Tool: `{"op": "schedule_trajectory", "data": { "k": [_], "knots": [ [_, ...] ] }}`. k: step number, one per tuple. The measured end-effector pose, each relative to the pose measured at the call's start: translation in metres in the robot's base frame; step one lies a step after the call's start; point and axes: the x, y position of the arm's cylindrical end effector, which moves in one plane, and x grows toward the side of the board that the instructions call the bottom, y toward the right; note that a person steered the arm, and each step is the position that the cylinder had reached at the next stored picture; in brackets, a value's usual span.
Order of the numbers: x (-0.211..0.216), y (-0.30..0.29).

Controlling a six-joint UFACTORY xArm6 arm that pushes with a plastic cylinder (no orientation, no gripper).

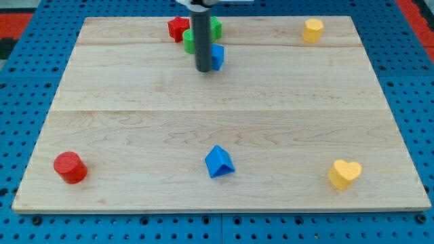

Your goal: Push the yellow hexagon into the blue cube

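Note:
The yellow hexagon (pixel 312 30) sits near the top right of the wooden board. The blue cube (pixel 216 56) sits near the top middle, partly hidden behind my rod. My tip (pixel 203 70) rests on the board right at the blue cube's left side, far to the left of the yellow hexagon. A green block (pixel 189 41) and another green block (pixel 215 27) show on either side of the rod, just above the blue cube.
A red star-like block (pixel 178 28) lies at the top, left of the rod. A red cylinder (pixel 70 167) is at bottom left, a blue triangular block (pixel 219 162) at bottom middle, a yellow heart (pixel 344 173) at bottom right. The board (pixel 135 122) lies on a blue pegboard.

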Motion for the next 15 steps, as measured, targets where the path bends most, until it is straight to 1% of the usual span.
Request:
{"op": "schedule_trajectory", "data": {
  "k": [1, 2, 3, 4, 5, 6, 7, 9, 10, 11, 14, 15],
  "knots": [
    [0.003, 0.047],
    [-0.013, 0.030],
    [-0.046, -0.004],
    [-0.025, 0.030],
    [-0.025, 0.140],
    [-0.043, 0.256],
    [-0.091, 0.290],
    [-0.135, 0.174],
    [-0.116, 0.112],
    [-0.087, 0.103],
    [-0.035, 0.047],
    [-0.040, 0.005]
  ]
}}
